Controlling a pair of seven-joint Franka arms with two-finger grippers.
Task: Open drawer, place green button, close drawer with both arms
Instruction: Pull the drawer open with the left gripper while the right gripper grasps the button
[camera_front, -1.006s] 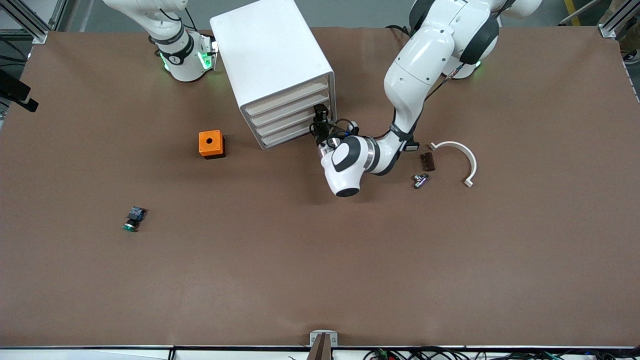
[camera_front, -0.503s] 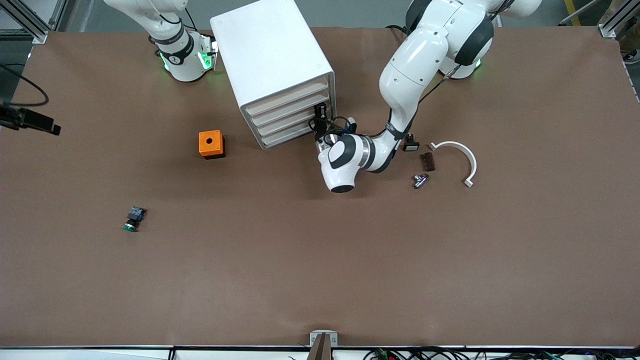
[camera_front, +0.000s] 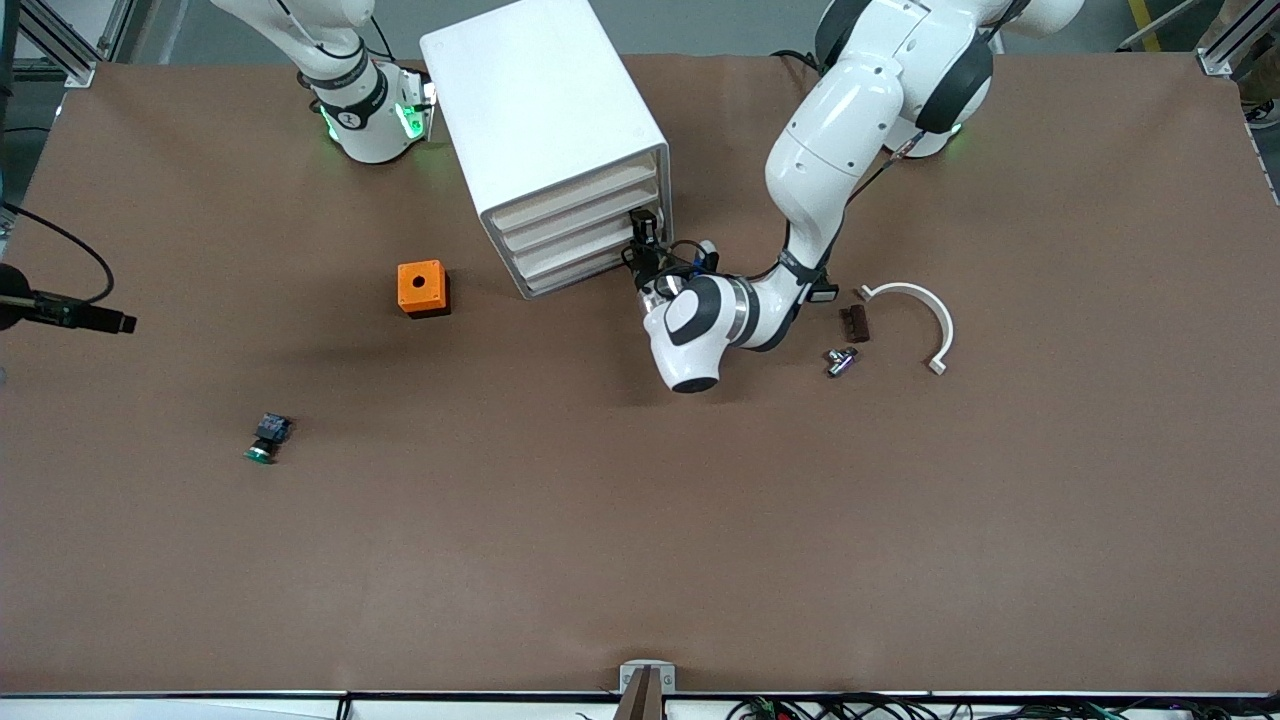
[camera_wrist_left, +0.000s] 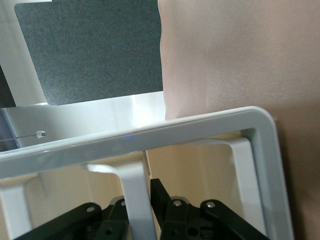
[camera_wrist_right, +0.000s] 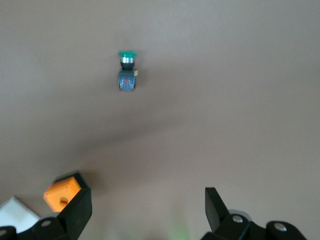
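one button (camera_front: 266, 440), one orange cube (camera_front: 422, 288), four drawers.

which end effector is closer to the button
Right. The right end effector hangs open above the table with the button in its view; the left end effector is shut at the cabinet.

The left hand (camera_front: 645, 232) was largely masked in the front view by its own wrist, but its fingertips showed in the left wrist view at the drawer handle. The right hand (camera_wrist_right: 147, 210) was partly cut off by the front view's frame. The small parts beside the white curved bracket (camera_front: 922, 312) were too small to be identified.
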